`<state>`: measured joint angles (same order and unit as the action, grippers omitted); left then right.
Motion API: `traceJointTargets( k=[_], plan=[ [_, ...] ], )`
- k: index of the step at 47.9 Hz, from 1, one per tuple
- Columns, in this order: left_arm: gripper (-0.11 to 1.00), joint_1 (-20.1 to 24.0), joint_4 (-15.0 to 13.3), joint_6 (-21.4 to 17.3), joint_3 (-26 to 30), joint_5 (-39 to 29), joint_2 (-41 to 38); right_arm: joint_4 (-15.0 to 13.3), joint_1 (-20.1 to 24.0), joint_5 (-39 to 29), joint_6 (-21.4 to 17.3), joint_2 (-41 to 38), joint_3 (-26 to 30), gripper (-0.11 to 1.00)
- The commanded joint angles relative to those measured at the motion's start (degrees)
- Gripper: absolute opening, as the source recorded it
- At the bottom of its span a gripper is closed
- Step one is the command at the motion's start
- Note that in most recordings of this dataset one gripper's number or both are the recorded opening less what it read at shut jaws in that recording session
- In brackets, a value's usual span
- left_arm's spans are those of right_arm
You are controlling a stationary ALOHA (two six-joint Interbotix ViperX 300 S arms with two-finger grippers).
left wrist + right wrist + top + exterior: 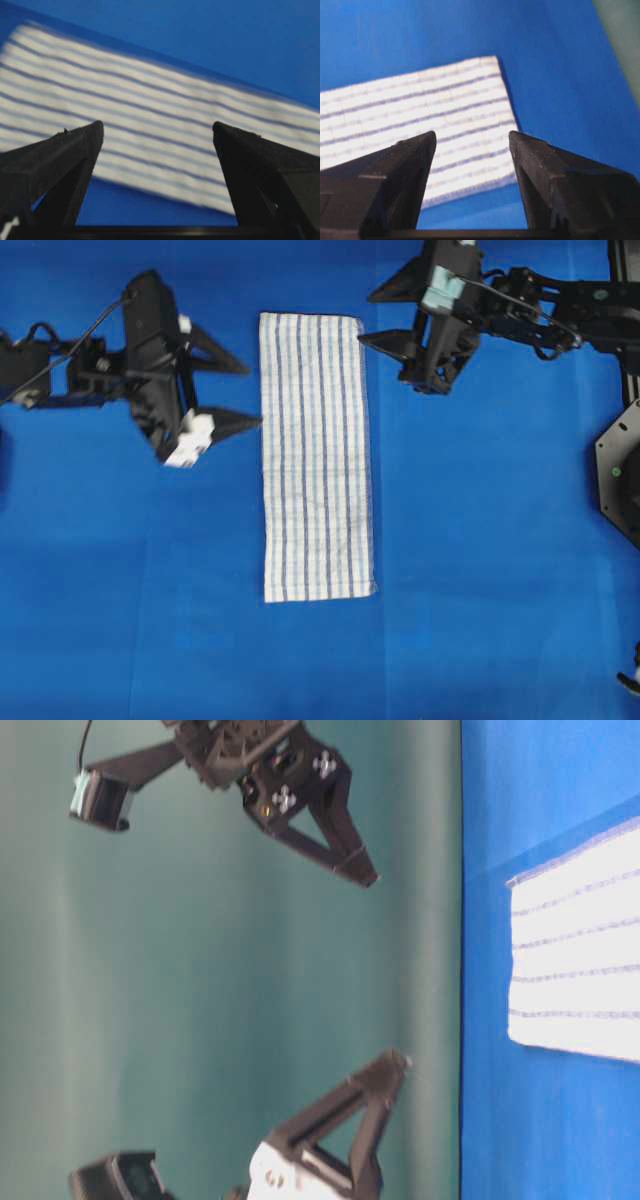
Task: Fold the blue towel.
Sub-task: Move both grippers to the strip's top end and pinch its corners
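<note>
The narrow rectangular woven towel, white with thin dark-blue and pale-blue stripes [318, 456], lies flat in a long strip in the middle of the plain blue covered surface [480, 540], its far short end nearer the far edge. It looks thin, light and limp, so I judge it will sag when lifted; the corners of one short end seem the best places to pinch. The left gripper [232, 392] and the right gripper [388, 316] both hang released, jaws wide, just beside its long edges, holding nothing. Whether it already has layers, I cannot tell; the wrist views are blurred and cut the towel off.
</note>
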<state>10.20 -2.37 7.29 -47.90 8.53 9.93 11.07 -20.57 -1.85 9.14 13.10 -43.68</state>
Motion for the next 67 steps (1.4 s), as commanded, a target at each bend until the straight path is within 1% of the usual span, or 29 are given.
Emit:
traceJointTargets(
  k=[1,7,17,24,34,44,57,67],
  plan=[
    [0.86,1.67,0.09,-1.76,2.64,0.62,-0.97,0.0,0.0,0.62,-0.18,1.67,-0.09,0.92],
    [0.86,2.46,0.09,-3.08,4.31,0.53,-2.9,0.0,0.09,0.62,-0.18,1.58,-0.53,0.92],
    [0.86,3.34,0.09,-3.34,4.83,0.62,-3.87,0.0,0.0,2.55,-0.18,-0.09,-0.44,0.92],
    [0.86,6.59,0.09,-3.6,4.83,1.76,-5.54,0.0,-0.35,4.83,-0.18,-4.13,0.26,0.92],
    [0.86,12.39,0.18,-3.69,5.19,8.35,-11.87,0.0,-2.9,8.09,-0.18,-11.95,1.93,0.92],
    [0.86,16.35,0.09,-3.69,6.06,12.92,-18.81,0.18,-4.92,11.51,-0.18,-17.31,2.81,0.92],
    [0.86,17.14,0.18,-3.6,8.79,14.85,-25.66,0.18,-5.36,14.06,-0.18,-22.59,4.22,0.92],
    [0.85,16.79,0.09,-3.43,9.49,14.68,-28.13,0.35,-5.36,14.06,-0.26,-25.93,5.36,0.92]
  ],
)
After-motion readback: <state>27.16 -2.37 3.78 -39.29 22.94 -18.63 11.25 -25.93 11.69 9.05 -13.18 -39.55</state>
